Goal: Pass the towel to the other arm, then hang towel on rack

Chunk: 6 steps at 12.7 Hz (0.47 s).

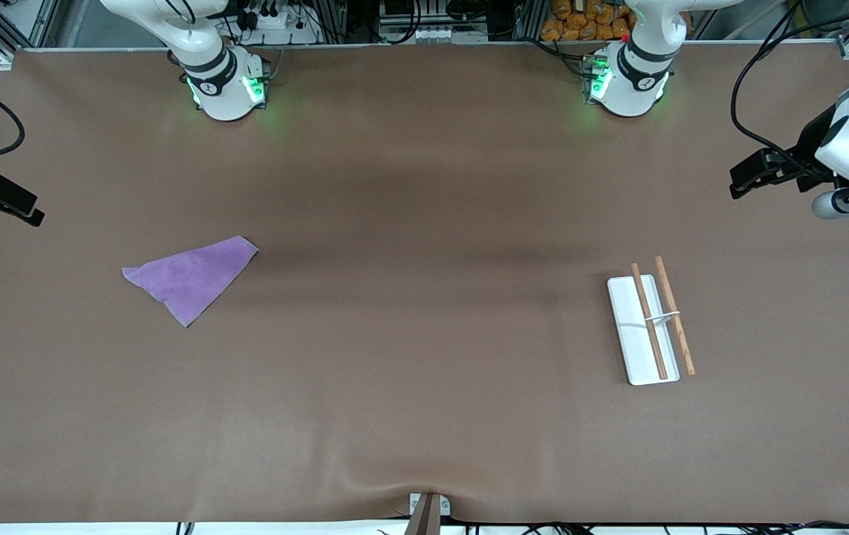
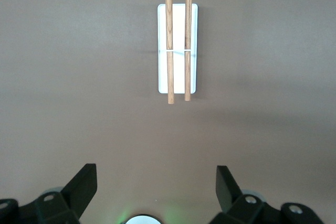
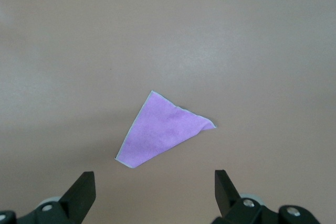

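The purple towel lies flat on the brown table toward the right arm's end; it also shows in the right wrist view. The rack, a white tray base with two wooden rods and a white crosspiece, lies toward the left arm's end; it also shows in the left wrist view. My right gripper is open and empty, high above the table beside the towel, at the frame edge in the front view. My left gripper is open and empty, high above the table beside the rack.
The brown mat covers the whole table. The two arm bases stand along the edge farthest from the front camera. A small clamp sits at the table's near edge.
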Available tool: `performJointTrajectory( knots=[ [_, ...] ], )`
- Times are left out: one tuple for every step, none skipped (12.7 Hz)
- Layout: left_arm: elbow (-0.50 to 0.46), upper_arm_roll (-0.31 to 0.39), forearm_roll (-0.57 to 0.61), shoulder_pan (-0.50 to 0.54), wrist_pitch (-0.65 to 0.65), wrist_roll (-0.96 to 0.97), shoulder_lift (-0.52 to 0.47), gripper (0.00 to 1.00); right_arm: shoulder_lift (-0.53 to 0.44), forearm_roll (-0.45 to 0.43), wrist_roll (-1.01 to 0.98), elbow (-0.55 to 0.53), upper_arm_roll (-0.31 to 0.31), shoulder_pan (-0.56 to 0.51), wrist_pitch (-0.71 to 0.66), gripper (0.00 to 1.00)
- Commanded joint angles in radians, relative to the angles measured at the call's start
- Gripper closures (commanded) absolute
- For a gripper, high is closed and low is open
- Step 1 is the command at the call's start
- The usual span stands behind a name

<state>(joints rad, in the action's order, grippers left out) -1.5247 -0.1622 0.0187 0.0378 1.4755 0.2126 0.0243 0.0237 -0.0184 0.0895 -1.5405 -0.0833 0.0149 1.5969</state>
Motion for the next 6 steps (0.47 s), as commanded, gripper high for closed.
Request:
performJointTrajectory(
  knots=[
    [-0.002,-0.002,-0.005,0.011,-0.006,-0.022,-0.018,0.00,-0.007,0.018,0.010,0.002,0.005,-0.013,-0.008,0.00],
    [0.000,-0.002,-0.005,0.013,-0.006,-0.024,-0.018,0.00,-0.007,0.017,0.010,0.002,0.004,-0.013,-0.009,0.00],
    [0.001,-0.003,-0.003,0.013,-0.006,-0.022,-0.018,0.00,-0.004,0.017,0.010,0.002,0.004,-0.015,-0.020,0.00],
    [0.009,-0.002,-0.003,0.014,-0.006,-0.022,-0.015,0.00,0.001,0.017,0.001,-0.001,0.002,-0.019,-0.021,0.00],
    [0.012,-0.002,-0.003,0.020,-0.006,-0.025,-0.011,0.00,0.011,0.017,-0.005,-0.004,0.002,-0.036,-0.026,0.00],
    [0.011,-0.003,-0.003,0.022,-0.006,-0.036,-0.009,0.00,0.028,0.006,-0.007,-0.004,0.002,-0.053,-0.049,0.00]
  ],
)
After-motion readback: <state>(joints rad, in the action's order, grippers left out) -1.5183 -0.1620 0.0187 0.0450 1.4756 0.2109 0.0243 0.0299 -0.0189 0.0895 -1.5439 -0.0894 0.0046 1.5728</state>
